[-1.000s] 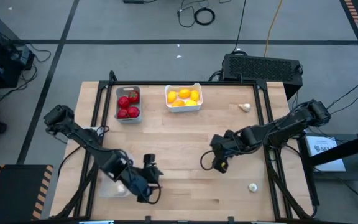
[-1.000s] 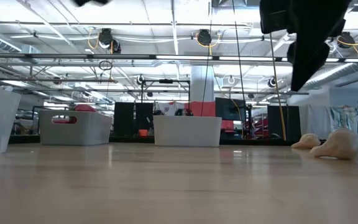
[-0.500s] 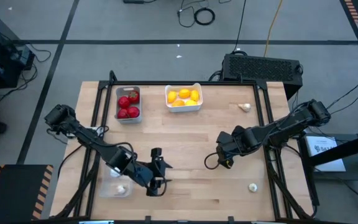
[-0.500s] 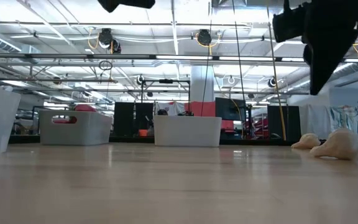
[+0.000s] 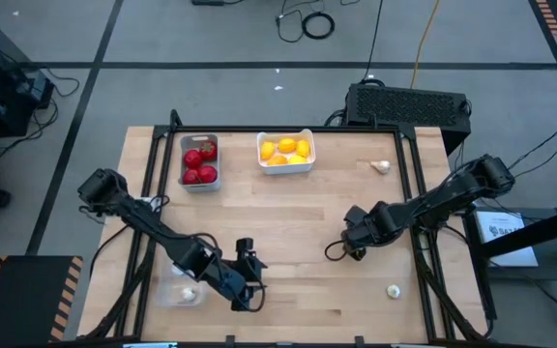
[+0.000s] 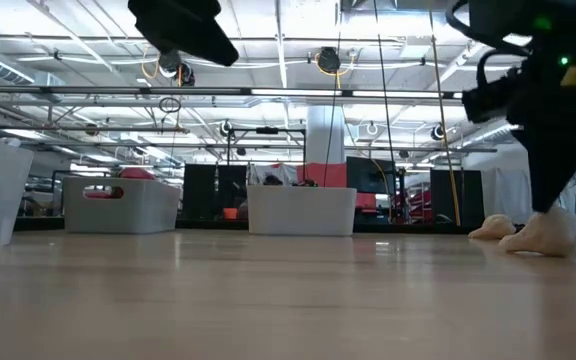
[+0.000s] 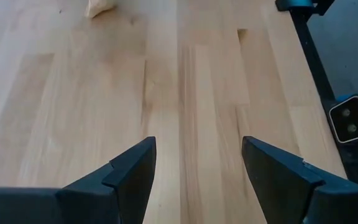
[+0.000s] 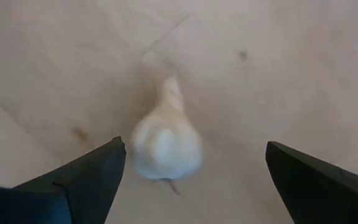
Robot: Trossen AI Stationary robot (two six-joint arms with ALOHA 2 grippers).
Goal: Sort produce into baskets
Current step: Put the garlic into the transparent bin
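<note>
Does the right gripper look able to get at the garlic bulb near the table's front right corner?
Probably yes. The right gripper is open, aimed at the garlic bulb, which lies alone on bare table with nothing between the fingers and it.

tomatoes [image 5: 199, 162] in grey basket [image 5: 183, 184], lemons [image 5: 286, 151] in white basket [image 5: 286, 169], garlic [image 5: 393, 290] loose

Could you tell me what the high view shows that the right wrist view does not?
Only the high view shows the grey basket of tomatoes, the white basket of lemons, the clear basket holding two garlic bulbs, a garlic bulb at the far edge, and the open, empty left gripper.

Only the right wrist view shows the right gripper open, with a garlic bulb lying ahead between its fingers.

Both show the wooden table.
</note>
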